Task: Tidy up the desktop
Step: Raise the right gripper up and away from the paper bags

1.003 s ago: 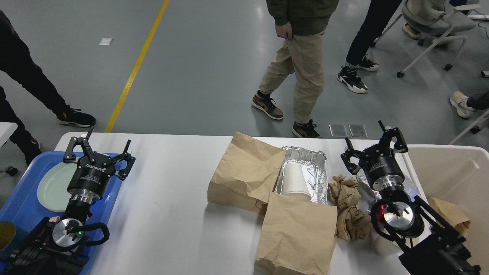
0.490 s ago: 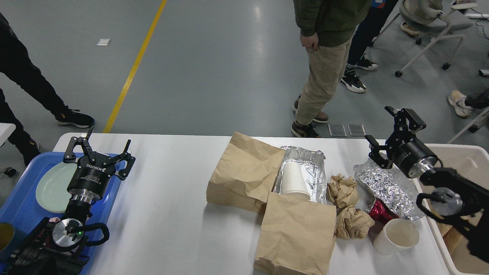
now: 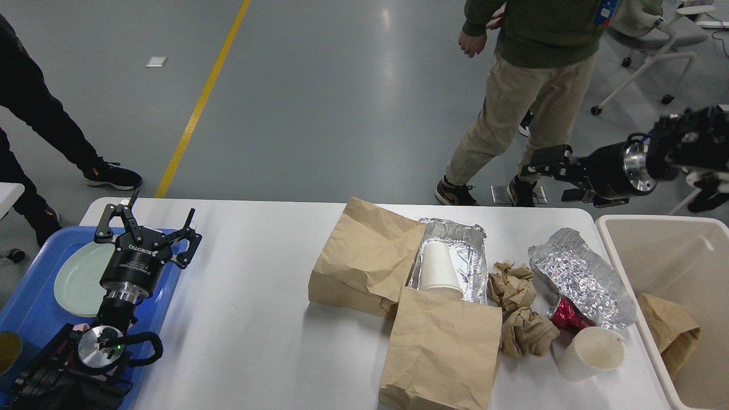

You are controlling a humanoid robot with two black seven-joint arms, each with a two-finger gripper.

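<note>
Where the view begins on the left, a blue tray (image 3: 34, 307) is seen at the edge of the desktop (image 3: 250, 319), with a pale green plate (image 3: 80, 279) lying in it. Above the plate and the tray's right rim the left gripper (image 3: 149, 219) is held, its fingers spread apart and nothing grasped between them. The white desktop is spread across the lower middle of the view, from the tray to the bin.

Right of centre, a brown paper bag (image 3: 367, 262) is laid flat, and a second brown paper bag (image 3: 441, 350) is laid nearer the front edge, touching the first at its corner. Between and behind them a foil tray (image 3: 472, 256) is set, with a white paper cup (image 3: 439, 267) lying on its side inside it. Two crumpled brown paper balls (image 3: 512, 285) (image 3: 527, 333) are found just beside it, then a crumpled sheet of foil (image 3: 581, 279), a red wrapper (image 3: 565, 316) under its lower edge, and an empty white cup (image 3: 592, 353) standing upright.

Beyond the table's far right corner, the right gripper (image 3: 549, 171) is raised over the floor; its fingers are parted. At the far right a beige bin (image 3: 660, 239) is placed, with a crumpled brown bag (image 3: 669, 333) inside.
</note>
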